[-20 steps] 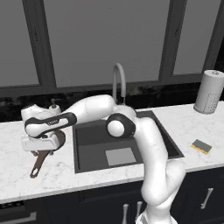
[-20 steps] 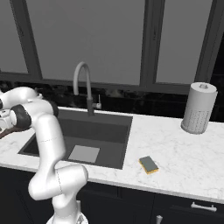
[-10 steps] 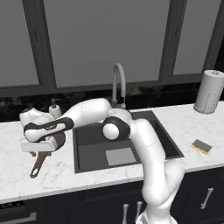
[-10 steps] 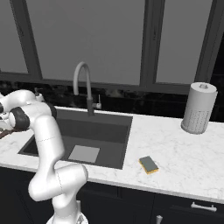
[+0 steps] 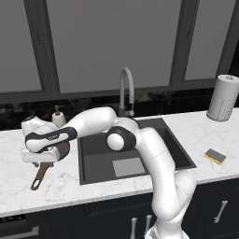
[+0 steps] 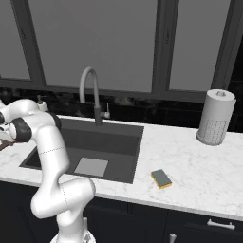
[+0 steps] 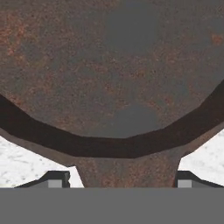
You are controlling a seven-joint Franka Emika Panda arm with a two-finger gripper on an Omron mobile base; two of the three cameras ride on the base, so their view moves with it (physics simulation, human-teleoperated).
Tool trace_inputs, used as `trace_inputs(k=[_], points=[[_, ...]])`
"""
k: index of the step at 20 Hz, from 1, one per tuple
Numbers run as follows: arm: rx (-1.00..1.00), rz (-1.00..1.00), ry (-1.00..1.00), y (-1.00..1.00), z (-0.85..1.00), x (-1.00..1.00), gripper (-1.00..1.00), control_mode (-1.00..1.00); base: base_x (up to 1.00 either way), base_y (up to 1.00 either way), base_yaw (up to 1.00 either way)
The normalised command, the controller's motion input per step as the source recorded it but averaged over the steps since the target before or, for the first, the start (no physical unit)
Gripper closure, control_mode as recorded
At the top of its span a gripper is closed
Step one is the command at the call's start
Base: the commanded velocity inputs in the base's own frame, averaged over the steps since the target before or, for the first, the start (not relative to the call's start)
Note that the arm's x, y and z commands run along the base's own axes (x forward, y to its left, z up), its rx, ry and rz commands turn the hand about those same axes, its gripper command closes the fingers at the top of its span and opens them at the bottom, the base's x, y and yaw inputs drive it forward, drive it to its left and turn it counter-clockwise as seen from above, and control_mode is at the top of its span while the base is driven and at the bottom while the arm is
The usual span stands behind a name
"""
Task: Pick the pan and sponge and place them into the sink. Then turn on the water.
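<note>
- Marble counter (image 5: 60,186), white with grey veins, runs under dark windows; I reach far out over its left end.
- At that end lies the pan (image 5: 44,167): its slim handle points toward the counter's front edge, while my hand hides most of its bowl in the left base view.
- My claw (image 7: 118,181) sits low over the pan, right where the handle meets the bowl. In the hand view the handle root rises between my two dark tips, one at each side, and the rusty bowl floor spreads beyond the rim.
- The tips stand apart on both sides of the handle and do not seem to pinch it yet (I cannot tell for sure whether they touch), so my claw is released.
- A small soap bottle (image 5: 58,116) stands behind my hand, near the back wall.
- Next comes the sink (image 5: 93,149), dark, with its pale drain plate (image 5: 128,166) at the bottom and the arched faucet (image 5: 126,91) behind it.
- Right of the sink, near the front edge, rests the sponge (image 5: 215,156), well apart from me.
- Farthest right stands a paper towel roll (image 5: 223,97).
</note>
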Motion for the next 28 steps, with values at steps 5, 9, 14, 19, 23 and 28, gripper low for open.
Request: trace_inputs(k=[5, 9, 14, 19, 23, 28], points=[[0.01, 0.00, 0.00, 0.00, -0.34, 0.03, 1.00, -1.00, 0.00, 0.00, 0.00], [0.05, 0.00, -0.01, -0.03, -0.56, 0.00, 1.00, -1.00, 0.00, 0.00, 0.00], [0.00, 0.00, 0.00, -0.09, -0.18, 0.00, 1.00, -1.00, 0.00, 0.00, 0.00], [-0.01, 0.00, -0.03, -0.50, 0.02, -0.02, 1.00, -1.00, 0.00, 0.00, 0.00], [0.00, -0.08, 0.02, -0.97, 0.24, -0.04, 1.00, -1.00, 0.00, 0.00, 0.00], [0.00, -0.24, 0.05, -1.00, 0.21, 0.00, 1.00, -1.00, 0.00, 0.00, 0.00]])
